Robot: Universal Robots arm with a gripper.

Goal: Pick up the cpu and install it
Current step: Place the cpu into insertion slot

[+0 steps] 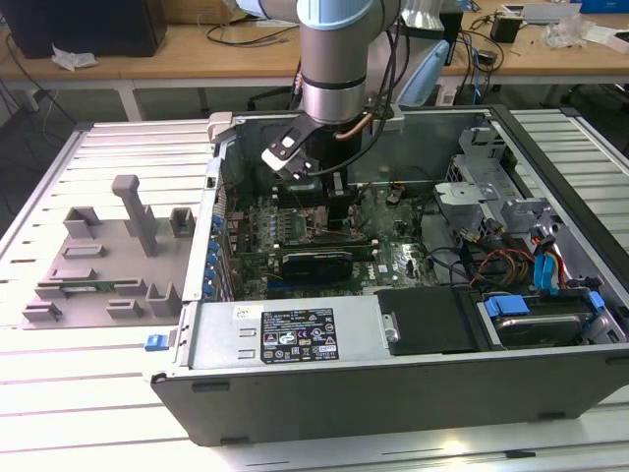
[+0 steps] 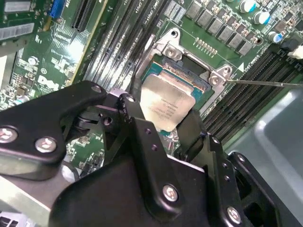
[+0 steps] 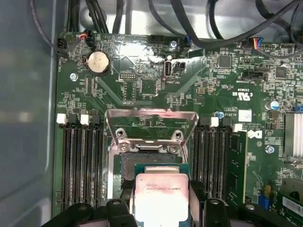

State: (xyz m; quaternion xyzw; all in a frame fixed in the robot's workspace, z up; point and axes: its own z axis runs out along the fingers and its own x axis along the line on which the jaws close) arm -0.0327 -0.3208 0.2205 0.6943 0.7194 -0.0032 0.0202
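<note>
**Item:** cpu (image 3: 161, 201), a flat square chip with a bright silver lid, faint print and a thin darker rim
**Location:** held over the open socket (image 3: 127, 171) of the motherboard (image 3: 142, 87); contact with the socket cannot be told
**Holder:** end effector (image 3: 161, 195), its black fingers (image 3: 126, 201) closed on 2 opposite edges of the chip
**Step in hand:** judged to be installation, with pick-up done
**Next move:** judged to call for chip edges squared to the socket frame and a level, gentle lowering
**Surroundings:** raised load plate (image 3: 151, 124); memory slots (image 3: 83, 161) flanking; computer case (image 1: 393, 354) on the tabletop (image 1: 98, 413)
</note>
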